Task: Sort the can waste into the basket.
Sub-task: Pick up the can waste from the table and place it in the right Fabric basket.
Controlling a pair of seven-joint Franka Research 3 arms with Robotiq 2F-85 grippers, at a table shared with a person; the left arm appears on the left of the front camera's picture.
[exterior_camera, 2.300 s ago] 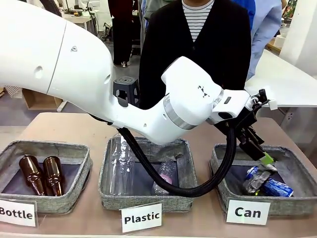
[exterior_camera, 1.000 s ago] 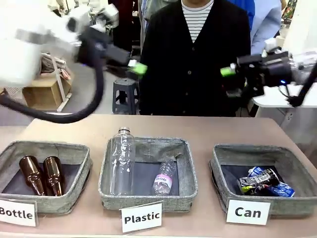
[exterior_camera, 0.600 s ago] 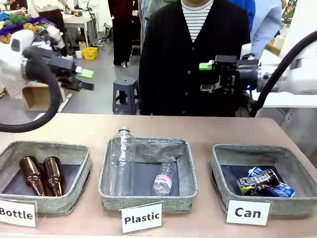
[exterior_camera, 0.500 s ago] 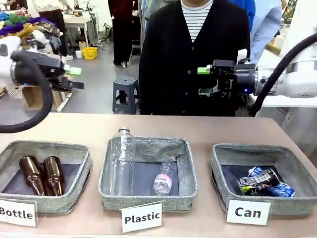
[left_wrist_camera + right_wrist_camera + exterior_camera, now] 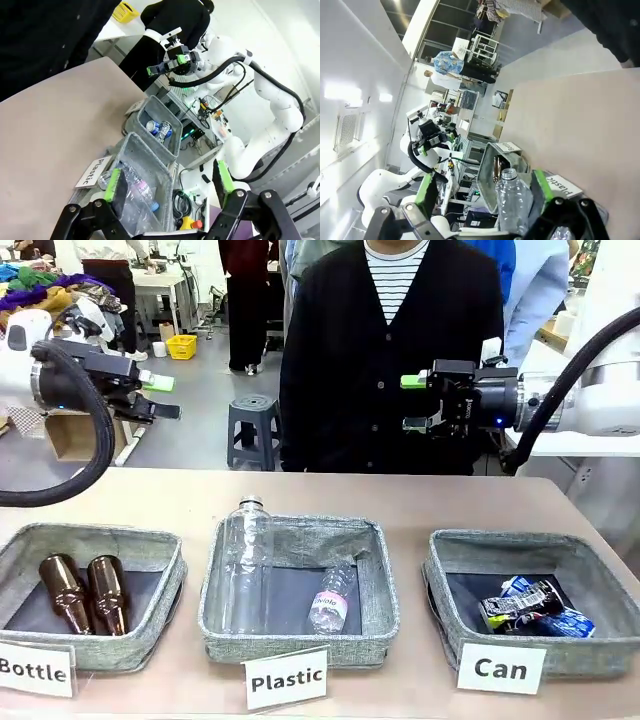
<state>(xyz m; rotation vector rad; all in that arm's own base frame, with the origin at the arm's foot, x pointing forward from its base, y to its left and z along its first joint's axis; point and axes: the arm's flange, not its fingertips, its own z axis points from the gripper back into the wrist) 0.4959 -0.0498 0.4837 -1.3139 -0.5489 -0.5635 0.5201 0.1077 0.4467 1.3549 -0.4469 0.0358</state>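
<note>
Three crushed cans lie in the grey "Can" basket (image 5: 590,655) at the front right: a dark one (image 5: 515,602) leaning over two blue ones (image 5: 565,623). High above the table's left side my left gripper (image 5: 160,397) is open, nothing between its green pads. My right gripper (image 5: 415,402) hovers open in front of the person's dark cardigan, well above and behind the basket. In the left wrist view my left gripper (image 5: 170,180) stands wide open; far off are the cans (image 5: 159,129) in their basket (image 5: 154,104). In the right wrist view my right gripper (image 5: 482,187) is open and holds nothing.
A "Plastic" basket (image 5: 215,585) in the middle holds two clear bottles (image 5: 245,565). The "Bottle" basket (image 5: 170,585) at the left holds two brown glass bottles (image 5: 85,592). White signs stand along the front edge. A person (image 5: 395,350) stands at the far side.
My left arm has pulled back from over the Can basket to the far left and stopped there. My right gripper has come in from the right toward the middle. The cans lie still.
</note>
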